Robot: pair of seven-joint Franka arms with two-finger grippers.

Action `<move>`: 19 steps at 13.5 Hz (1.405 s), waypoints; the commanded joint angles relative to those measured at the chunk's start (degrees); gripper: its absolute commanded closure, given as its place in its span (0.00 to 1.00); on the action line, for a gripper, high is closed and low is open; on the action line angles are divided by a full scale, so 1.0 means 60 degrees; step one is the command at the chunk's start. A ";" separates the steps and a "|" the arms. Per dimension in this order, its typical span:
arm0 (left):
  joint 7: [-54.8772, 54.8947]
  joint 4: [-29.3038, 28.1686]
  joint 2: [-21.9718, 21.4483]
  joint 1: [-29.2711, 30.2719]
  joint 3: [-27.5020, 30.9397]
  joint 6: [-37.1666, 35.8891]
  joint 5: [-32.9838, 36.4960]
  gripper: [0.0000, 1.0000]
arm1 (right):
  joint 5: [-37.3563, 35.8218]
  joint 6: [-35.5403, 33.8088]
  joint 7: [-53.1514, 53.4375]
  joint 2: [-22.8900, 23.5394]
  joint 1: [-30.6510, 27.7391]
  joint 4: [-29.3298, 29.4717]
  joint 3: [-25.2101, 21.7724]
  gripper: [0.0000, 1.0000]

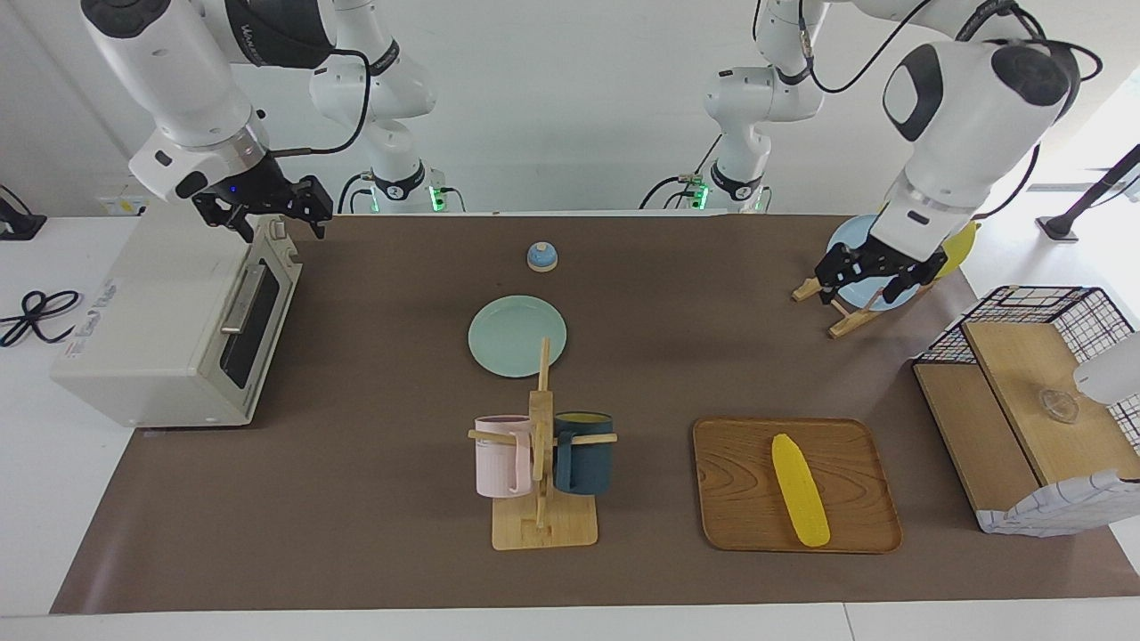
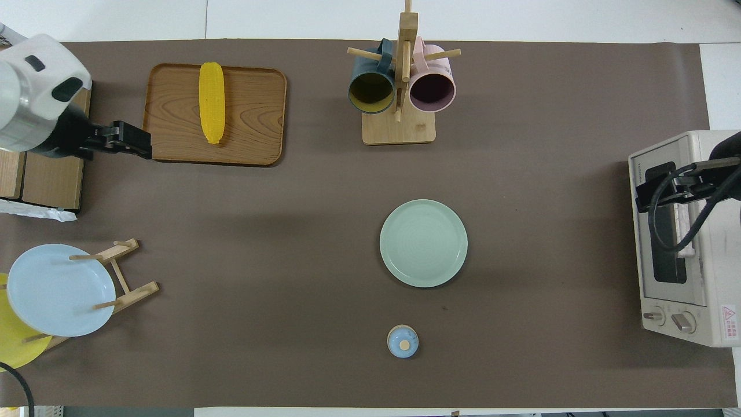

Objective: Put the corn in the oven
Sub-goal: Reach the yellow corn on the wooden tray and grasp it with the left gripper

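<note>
The oven (image 1: 174, 325) sits shut at the right arm's end of the desk, the right gripper (image 1: 264, 214) over its top. The corn (image 1: 800, 490) lies on the tray (image 1: 730, 485). The left gripper (image 1: 868, 276) hangs above the plate rack (image 1: 837, 307), jaws apparently released and empty. The reach is under way; next it must descend onto the corn.

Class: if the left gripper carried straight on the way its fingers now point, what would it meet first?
Probably the rectangular wooden tray holding the yellow corn cob: overhead, the left gripper points at the tray's nearest corner. Its height is unclear, so it might pass above.
</note>
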 commanded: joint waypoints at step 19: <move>0.0424 0.4278 0.6533 -0.0425 0.0186 0.3533 0.0098 0.00 | -0.0085 0.4911 -0.1068 -0.1220 -0.2343 -0.4848 -0.0024 1.00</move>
